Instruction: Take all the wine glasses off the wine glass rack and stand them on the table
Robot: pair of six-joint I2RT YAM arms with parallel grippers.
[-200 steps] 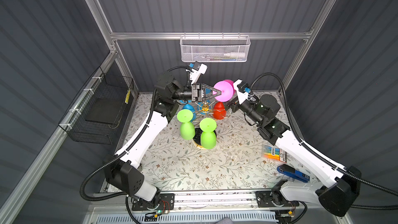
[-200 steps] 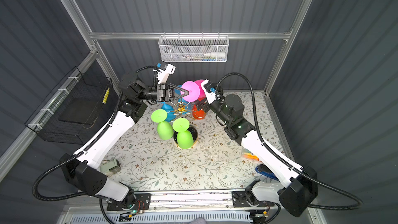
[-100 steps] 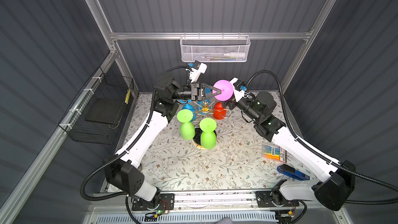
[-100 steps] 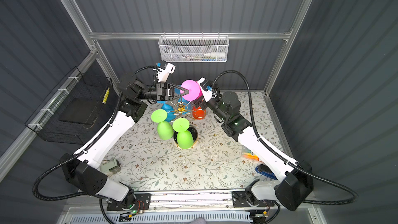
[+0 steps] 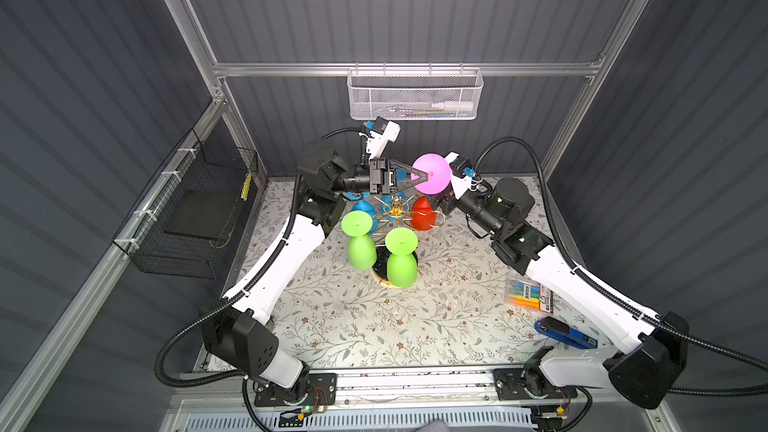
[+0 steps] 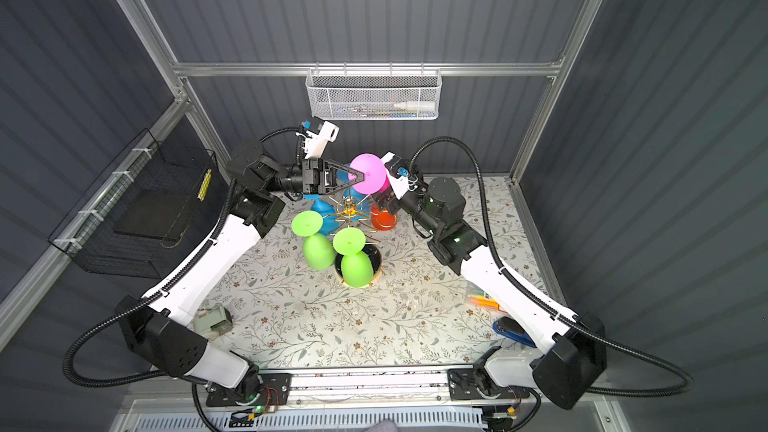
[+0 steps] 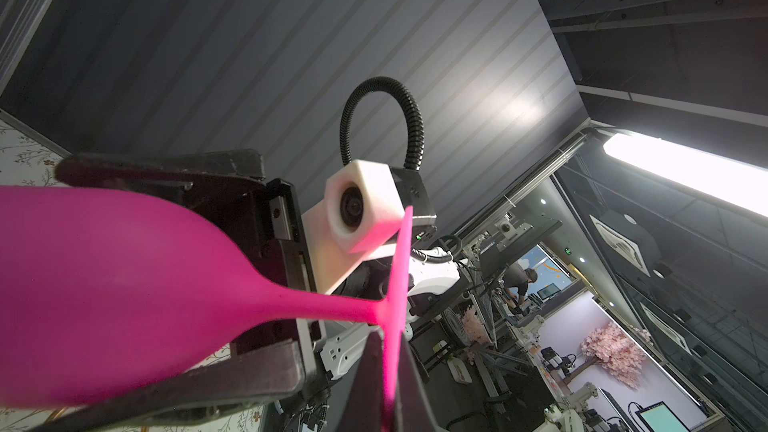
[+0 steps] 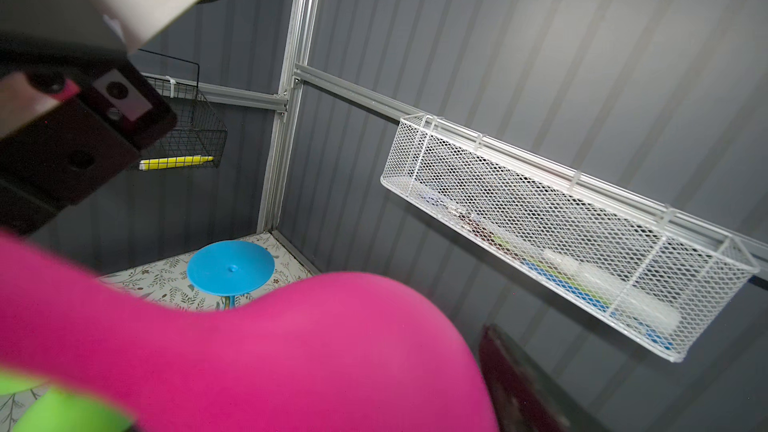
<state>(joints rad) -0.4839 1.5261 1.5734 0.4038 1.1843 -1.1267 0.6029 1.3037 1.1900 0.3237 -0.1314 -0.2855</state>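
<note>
Mid-handover above the wine glass rack [image 5: 395,211]: my left claw [image 5: 420,176] is clenched on the rim of the pink wine glass [image 5: 434,172]'s foot, holding it tilted in the air just over the far side of the gold stand. No wire shows around the stem in the left wrist view, so I judge it free of its loop. My right claw [image 7: 54,292] has its jaws spread wide on either side of the bowl; whether they already press on it I cannot tell. The step in hand looks like passing the glass across. Next, the right claw needs a firm, even squeeze on the rounded bowl before the left lets go of the foot. Then comes a carry clear of the green glasses [image 5: 360,249] to open counter [image 5: 374,326].
</note>
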